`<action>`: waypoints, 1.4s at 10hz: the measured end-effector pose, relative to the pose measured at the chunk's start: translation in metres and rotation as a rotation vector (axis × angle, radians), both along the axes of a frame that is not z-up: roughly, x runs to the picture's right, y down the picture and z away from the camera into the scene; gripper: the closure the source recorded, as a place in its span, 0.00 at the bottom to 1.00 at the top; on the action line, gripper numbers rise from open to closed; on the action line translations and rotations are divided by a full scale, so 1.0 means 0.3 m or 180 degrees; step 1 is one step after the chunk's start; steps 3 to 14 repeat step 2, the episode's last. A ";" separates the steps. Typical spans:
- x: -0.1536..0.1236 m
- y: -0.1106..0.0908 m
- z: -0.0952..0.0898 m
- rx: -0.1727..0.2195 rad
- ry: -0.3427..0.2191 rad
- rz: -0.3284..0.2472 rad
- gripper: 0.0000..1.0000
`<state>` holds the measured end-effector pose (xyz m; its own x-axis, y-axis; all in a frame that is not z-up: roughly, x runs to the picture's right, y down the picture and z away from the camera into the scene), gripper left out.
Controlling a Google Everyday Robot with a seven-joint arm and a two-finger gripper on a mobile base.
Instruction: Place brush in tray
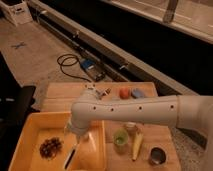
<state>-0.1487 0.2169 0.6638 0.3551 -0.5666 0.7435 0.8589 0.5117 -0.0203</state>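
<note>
The brush [70, 155] lay slanted inside the yellow tray [31, 122], right of a dark clump [50, 147] in there. The gripper [75, 131] hung just above the brush's upper end, over the tray; couldn't tell its grip. A green cup [120, 138] stood right of the tray.

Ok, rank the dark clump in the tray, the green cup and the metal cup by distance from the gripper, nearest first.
Gripper is over the tray.
1. Dark clump, in the tray, just to its left.
2. Green cup, on the table to its right.
3. Metal cup, far right.
</note>
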 end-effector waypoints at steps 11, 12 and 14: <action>-0.002 0.001 -0.001 0.0000 -0.0003 -0.0005 0.20; -0.002 0.001 -0.001 0.0000 -0.0003 -0.0005 0.20; -0.002 0.001 -0.001 0.0000 -0.0003 -0.0005 0.20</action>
